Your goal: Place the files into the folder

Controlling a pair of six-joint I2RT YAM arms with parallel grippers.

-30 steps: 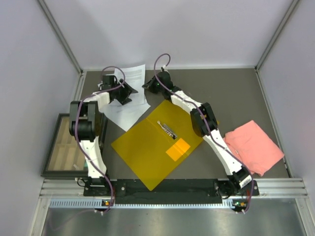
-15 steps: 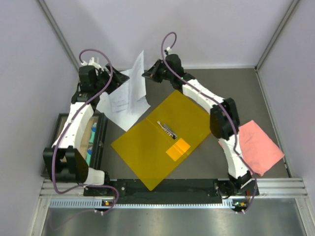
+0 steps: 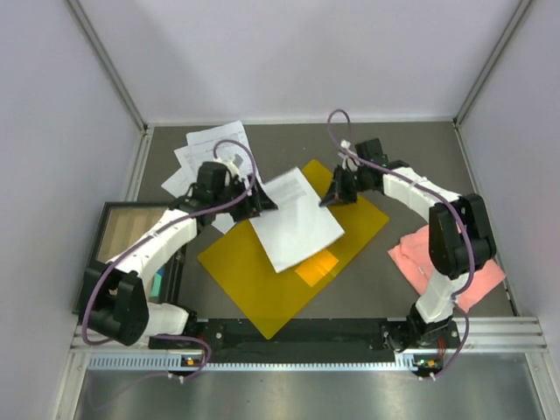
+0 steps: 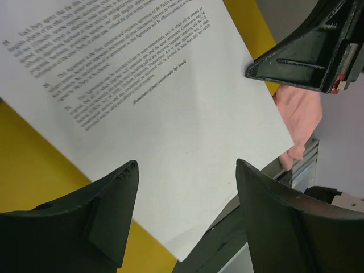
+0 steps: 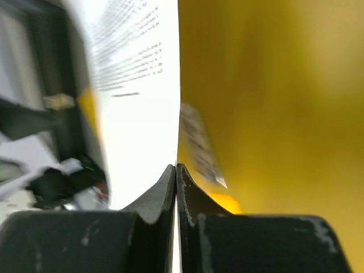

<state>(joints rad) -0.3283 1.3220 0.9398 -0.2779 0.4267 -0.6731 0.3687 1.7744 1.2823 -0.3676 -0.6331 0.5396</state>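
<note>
Swung in from the far-left pile [image 3: 208, 145], now over the flat orange-yellow file folder [image 3: 247, 278]: one white printed paper sheet [image 3: 296, 220]. Pinched at its edge by right gripper [image 3: 333, 197]; left gripper [image 4: 185, 170] spread wide above it.

From above, the held sheet [image 3: 297, 219] covered the middle of the folder [image 3: 245, 271], and its print was too small to read. The right wrist view was smeared, so text and metal clip [image 5: 200, 152] were only blur. In the left wrist view the sheet ran off the top and left edges, and the right tool [image 4: 254, 69] was cut by the right edge. The right arm [image 3: 455, 236] hid part of the pink cloth [image 3: 407, 261].
</note>
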